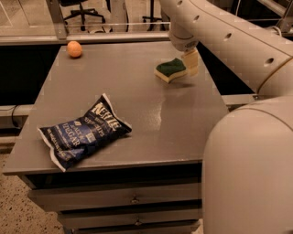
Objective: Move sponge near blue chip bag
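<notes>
The sponge, dark green on top over pale yellow foam, lies on the grey table at its far right. My gripper hangs from the white arm right beside the sponge's right edge, low over the table. The blue chip bag, crinkled with white "Kettle" lettering, lies at the front left of the table, well apart from the sponge.
A round orange fruit sits at the table's far left corner. My arm's large white body fills the right foreground. Drawers sit under the tabletop. Office chairs stand behind a rail at the back.
</notes>
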Controlling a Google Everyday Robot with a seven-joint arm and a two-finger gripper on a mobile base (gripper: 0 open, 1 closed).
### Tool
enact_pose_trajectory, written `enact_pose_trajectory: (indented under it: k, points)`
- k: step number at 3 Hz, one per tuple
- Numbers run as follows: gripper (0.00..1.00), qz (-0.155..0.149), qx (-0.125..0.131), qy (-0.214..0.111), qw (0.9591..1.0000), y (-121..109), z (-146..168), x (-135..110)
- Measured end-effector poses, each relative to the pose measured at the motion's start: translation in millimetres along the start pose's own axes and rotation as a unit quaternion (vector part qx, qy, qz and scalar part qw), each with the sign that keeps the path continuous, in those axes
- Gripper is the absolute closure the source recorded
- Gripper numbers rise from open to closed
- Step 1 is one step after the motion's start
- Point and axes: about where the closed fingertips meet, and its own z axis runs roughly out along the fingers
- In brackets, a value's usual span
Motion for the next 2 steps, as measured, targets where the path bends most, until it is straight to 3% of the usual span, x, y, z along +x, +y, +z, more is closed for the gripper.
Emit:
enact_pose_trajectory:
  k: [1,2]
  points:
    - [0.0,-0.037,-0.022,-0.019,0.9989,5,4,-6]
    - [0.0,-0.069,-0.038,-0.066,0.9947,9,3,-25]
